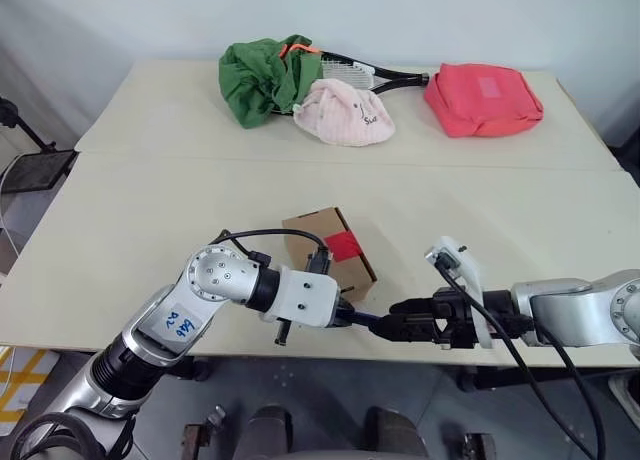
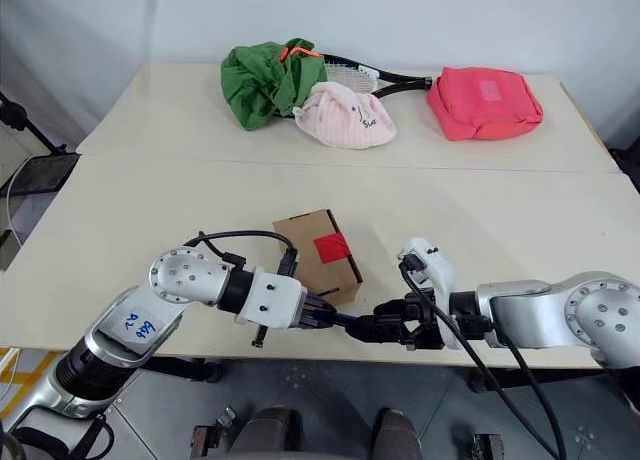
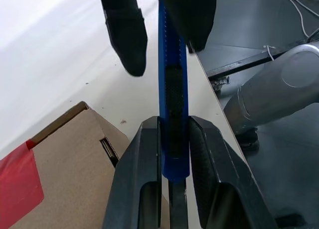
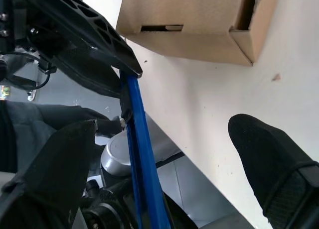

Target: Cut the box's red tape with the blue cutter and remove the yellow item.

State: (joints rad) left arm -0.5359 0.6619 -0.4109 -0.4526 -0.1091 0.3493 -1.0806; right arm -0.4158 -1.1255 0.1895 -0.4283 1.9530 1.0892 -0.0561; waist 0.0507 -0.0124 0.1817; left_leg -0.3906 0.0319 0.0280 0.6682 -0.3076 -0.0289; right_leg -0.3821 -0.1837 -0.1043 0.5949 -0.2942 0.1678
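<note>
Left gripper (image 3: 173,154) clamps the cutter (image 3: 172,84); right gripper (image 4: 164,154) gapes wide around its far end (no contact visible), box (image 1: 330,245) just beyond both.

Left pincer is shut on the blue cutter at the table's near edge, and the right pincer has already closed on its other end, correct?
Not quite. The right pincer is open, its fingers either side of the blue cutter; the right wrist view shows the gap. The left pincer is shut on it.
</note>
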